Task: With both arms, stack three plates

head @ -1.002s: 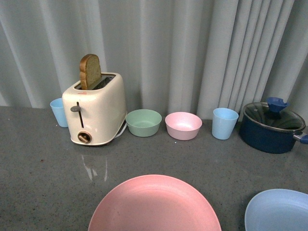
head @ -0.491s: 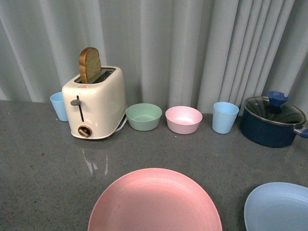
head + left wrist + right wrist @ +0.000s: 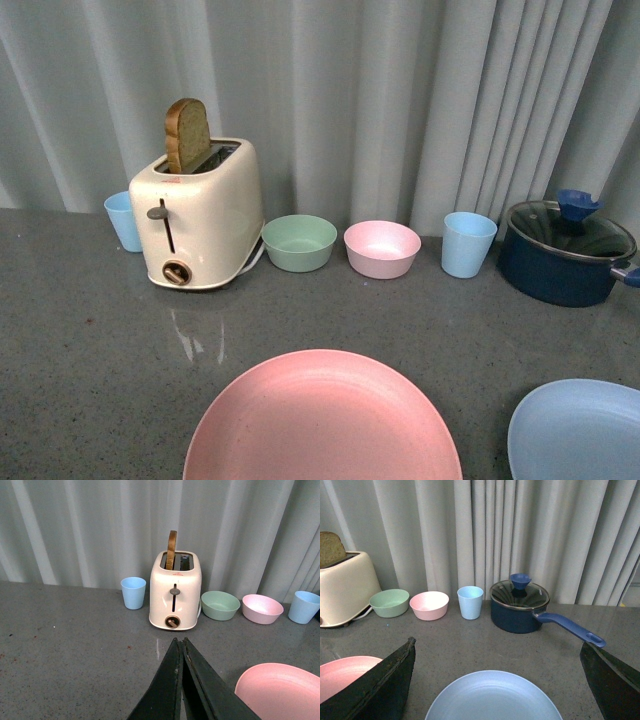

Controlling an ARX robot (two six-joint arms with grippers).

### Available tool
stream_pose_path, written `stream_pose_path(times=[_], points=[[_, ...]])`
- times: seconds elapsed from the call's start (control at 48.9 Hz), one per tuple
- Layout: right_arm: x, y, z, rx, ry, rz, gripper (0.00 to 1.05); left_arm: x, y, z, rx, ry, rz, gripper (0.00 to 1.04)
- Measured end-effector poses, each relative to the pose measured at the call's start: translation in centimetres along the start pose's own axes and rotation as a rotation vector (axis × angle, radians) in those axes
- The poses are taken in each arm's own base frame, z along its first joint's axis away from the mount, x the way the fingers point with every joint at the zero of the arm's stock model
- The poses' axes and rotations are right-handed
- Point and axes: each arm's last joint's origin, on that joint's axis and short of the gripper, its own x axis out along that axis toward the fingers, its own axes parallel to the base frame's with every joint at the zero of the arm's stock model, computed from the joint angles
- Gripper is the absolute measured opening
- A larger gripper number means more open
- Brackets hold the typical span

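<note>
Pink plate [image 3: 322, 420] lies flat on the grey counter [image 3: 90, 330] at the near edge of the front view. The light blue plate [image 3: 578, 430] lies flat to its right, apart from it, with bare counter between. No third plate shows in any view, and neither arm shows in the front view. Left gripper [image 3: 180, 641]: jaws pressed together, nothing between them, held above bare counter facing the toaster [image 3: 174, 591]; pink plate sits off to its side, not touched. Right gripper [image 3: 496, 645]: jaws spread wide and empty, one on each side of the frame, blue plate [image 3: 495, 700] centred beneath the gap; contact with the plate cannot be told. Along the curtain stand the green bowl [image 3: 299, 242], pink bowl [image 3: 381, 248], two blue cups and the lidded pot [image 3: 566, 250], all well clear of the plates. Judgement: stacking not begun, the step in hand is the approach to the first pick. Next move likely calls for the right gripper to drop to the blue plate's rim and pinch it, since the plate is shallow and flat on the surface; the left gripper must open before it can take anything.
</note>
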Motion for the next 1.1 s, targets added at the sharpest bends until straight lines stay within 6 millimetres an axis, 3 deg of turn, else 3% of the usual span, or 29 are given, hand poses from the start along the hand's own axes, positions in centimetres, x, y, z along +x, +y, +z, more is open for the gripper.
stream_pose_path(times=[0.695,0.982,1.064,1.105], points=[[0.0,0.0,0.0,0.000,0.000,0.000,0.97,-1.7,0.0,-0.3,0.000,0.007,0.000,0.04],[0.0,0.0,0.0,0.000,0.000,0.000,0.97,-1.7,0.0,-0.3,0.000,0.007,0.000,0.50],[0.0,0.0,0.0,0.000,0.000,0.000,0.97,-1.7,0.0,-0.3,0.000,0.006,0.000,0.70],[0.0,-0.1,0.0,0.055,0.103,0.009,0.97,-1.7,0.0,-0.3,0.000,0.006,0.000,0.79]])
